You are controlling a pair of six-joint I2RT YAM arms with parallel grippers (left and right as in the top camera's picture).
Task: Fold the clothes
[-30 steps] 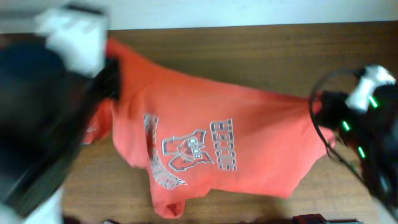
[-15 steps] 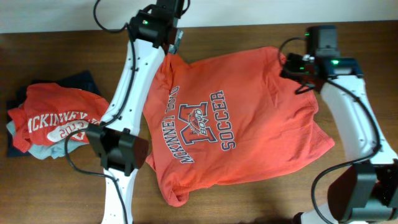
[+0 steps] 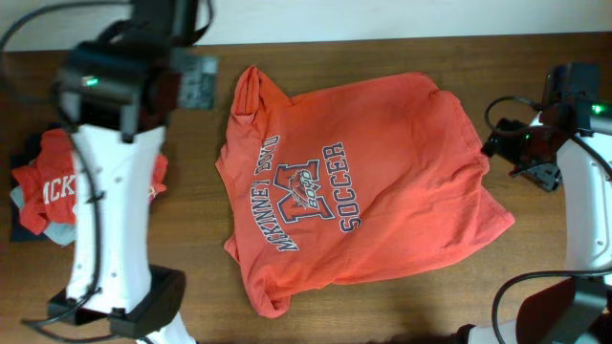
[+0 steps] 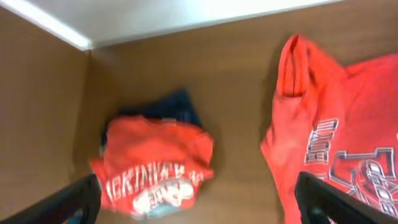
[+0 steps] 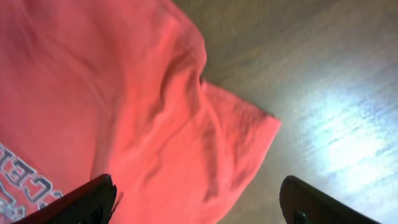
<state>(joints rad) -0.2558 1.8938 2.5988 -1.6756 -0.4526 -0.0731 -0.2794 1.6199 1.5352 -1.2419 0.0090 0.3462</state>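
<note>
The T-shirt (image 3: pixel 354 182) lay flat, print up, on the table (image 3: pixel 382 53), its long axis running collar to hem between the arms, with the left gripper (image 4: pixel 196 186) wide open and empty near its collar-side sleeve and the right gripper (image 5: pixel 198 183) likewise open and empty just beside its hem.

You see the orange-red T-shirt (image 5: pixel 124 112) filling the left and middle, its rumpled corner jutting right onto the brown table (image 5: pixel 323 74), grey-white lettering (image 5: pixel 25 180) at the shirt's lower left, and the right gripper (image 5: pixel 199 202) spread wide, one dark finger over the shirt, the other over wood just right of it.
</note>
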